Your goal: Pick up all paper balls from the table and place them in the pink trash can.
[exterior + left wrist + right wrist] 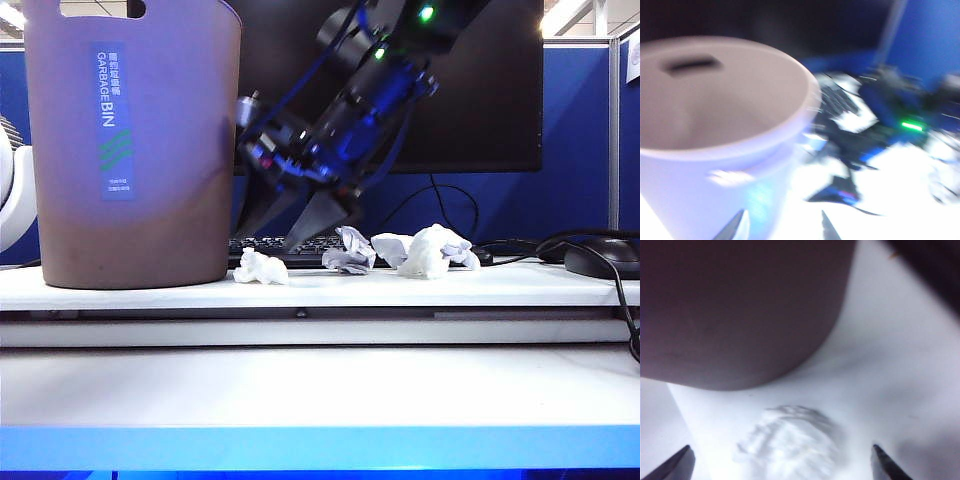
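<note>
The pink trash can (130, 150) stands on the left of the table (320, 390), on its raised shelf. Three white paper balls lie to its right: one (260, 267) beside the can's base, one (352, 250) in the middle, one (430, 250) further right. My right gripper (266, 240) hangs open just above the nearest ball. In the right wrist view that ball (790, 440) lies between the spread fingers of the right gripper (781, 447), with the can's wall (740, 310) behind it. The blurred left wrist view shows my left gripper (784, 212) open and empty above the can's rim (805, 115).
A black monitor (480, 90) and a keyboard (300, 245) stand behind the balls. A black mouse (600, 260) with cables lies at the right end of the shelf. Something round and white (12, 200) pokes in at the left edge. Blue partitions close off the back.
</note>
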Controlling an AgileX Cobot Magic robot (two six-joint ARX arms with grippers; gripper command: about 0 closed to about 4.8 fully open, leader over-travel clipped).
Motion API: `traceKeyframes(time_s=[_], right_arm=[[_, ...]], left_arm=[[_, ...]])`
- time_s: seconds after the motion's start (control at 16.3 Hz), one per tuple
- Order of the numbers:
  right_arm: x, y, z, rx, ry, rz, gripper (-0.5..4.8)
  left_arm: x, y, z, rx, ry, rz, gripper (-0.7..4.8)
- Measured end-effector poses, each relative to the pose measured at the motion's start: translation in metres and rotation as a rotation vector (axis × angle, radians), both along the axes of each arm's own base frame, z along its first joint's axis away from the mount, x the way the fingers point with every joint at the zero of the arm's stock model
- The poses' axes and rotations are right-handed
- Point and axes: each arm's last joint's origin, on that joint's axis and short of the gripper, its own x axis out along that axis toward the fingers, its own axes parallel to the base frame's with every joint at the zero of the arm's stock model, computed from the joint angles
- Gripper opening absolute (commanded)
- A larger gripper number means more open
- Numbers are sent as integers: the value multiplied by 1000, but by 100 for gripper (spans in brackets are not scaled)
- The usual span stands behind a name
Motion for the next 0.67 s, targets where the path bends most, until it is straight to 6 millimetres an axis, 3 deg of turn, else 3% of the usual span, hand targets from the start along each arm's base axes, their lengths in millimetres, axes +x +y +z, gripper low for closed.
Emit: traceKeyframes(time_s=[0.24,0.31,0.37,0.49,0.67], right_arm=[[-1,7,-12,-38,4,-7,479],[0,7,-14,-59,-5,-26,320],[1,7,-15,-72,-11,-39,194],[1,7,-15,-72,-12,-40,-8],[1,7,-14,-71,-14,-39,-1]], left_arm=[[-5,-1,-7,-9,97,-75,184],[-6,-1,-9,-9,122,-91,184],[-6,-1,-11,-10,135,-104,184],[-7,-2,-11,-13,139,-118,184],[-8,-2,-10,-24,142,-156,184]])
